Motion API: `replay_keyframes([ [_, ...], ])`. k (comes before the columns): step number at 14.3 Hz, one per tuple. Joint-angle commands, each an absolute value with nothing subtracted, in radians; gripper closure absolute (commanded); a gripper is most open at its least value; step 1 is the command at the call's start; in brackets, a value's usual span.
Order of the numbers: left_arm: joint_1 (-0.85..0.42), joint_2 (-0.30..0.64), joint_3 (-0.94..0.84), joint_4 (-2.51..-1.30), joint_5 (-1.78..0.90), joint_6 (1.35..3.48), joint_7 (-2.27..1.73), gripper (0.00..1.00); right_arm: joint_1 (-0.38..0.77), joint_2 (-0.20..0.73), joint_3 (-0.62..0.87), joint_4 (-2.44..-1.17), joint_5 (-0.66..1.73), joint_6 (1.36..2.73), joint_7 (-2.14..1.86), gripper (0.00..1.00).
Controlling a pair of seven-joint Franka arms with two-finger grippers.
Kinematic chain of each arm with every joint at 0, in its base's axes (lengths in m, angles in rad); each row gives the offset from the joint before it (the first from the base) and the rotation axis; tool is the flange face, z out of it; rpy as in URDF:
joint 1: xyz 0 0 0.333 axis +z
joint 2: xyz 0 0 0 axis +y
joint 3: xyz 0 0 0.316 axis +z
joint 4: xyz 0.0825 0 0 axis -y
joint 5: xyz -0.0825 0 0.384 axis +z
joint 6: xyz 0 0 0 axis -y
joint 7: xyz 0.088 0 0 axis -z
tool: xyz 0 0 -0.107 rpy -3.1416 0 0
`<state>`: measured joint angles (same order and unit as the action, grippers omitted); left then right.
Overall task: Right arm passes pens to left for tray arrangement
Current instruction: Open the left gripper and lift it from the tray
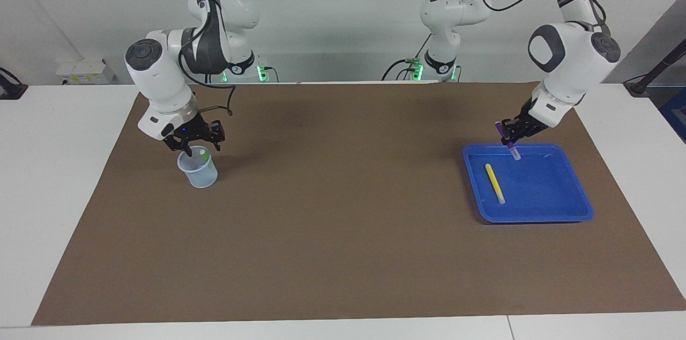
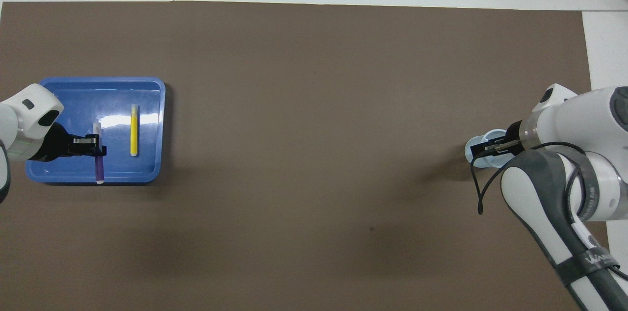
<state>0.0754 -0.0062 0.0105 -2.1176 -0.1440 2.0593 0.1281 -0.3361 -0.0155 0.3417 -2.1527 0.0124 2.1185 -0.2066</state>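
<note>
My left gripper (image 1: pixel 511 139) (image 2: pixel 96 148) is shut on the purple pen (image 1: pixel 514 152) (image 2: pixel 99 168). It holds the pen about level, over the edge of the blue tray (image 1: pixel 536 217) (image 2: pixel 98 80) nearest the robots. The pen does not touch the tray. The yellow pen (image 1: pixel 494 182) (image 2: pixel 133 129) lies flat in the tray. At the right arm's end of the table, the green pen (image 1: pixel 205 156) stands in a small pale-blue cup (image 1: pixel 199 175) (image 2: pixel 474 153). My right gripper (image 1: pixel 194 148) (image 2: pixel 492 148) is at the cup's mouth.
A brown mat (image 1: pixel 343 211) covers most of the white table. The cup and the tray sit at its two ends, with only bare mat between them.
</note>
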Motion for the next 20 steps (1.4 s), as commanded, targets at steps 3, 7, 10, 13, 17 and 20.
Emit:
replay_keyframes([
  [3, 0.109, 0.07, 0.002, -2.105, -0.098, 2.147, 0.181, 1.0, -0.356, -0.032, 0.354, -2.192, -0.005, 2.171, -0.213, 0.32],
  [7, 0.133, 0.133, 0.002, -2.091, -0.057, 2.215, 0.201, 1.0, -0.356, -0.018, 0.354, -2.192, -0.005, 2.19, -0.213, 0.37],
  [10, 0.146, 0.199, 0.002, -2.085, -0.057, 2.29, 0.206, 1.0, -0.356, -0.017, 0.354, -2.192, -0.005, 2.195, -0.213, 0.59],
  [13, 0.164, 0.254, 0.002, -2.086, -0.057, 2.364, 0.224, 1.0, -0.356, -0.017, 0.354, -2.191, -0.005, 2.197, -0.215, 0.84],
  [17, 0.178, 0.29, 0.002, -2.088, -0.057, 2.417, 0.224, 1.0, -0.357, -0.017, 0.354, -2.191, -0.005, 2.194, -0.216, 1.0],
  [20, 0.178, 0.293, 0.002, -2.088, -0.057, 2.427, 0.224, 1.0, -0.359, -0.011, 0.353, -2.169, -0.006, 2.18, -0.225, 1.0],
])
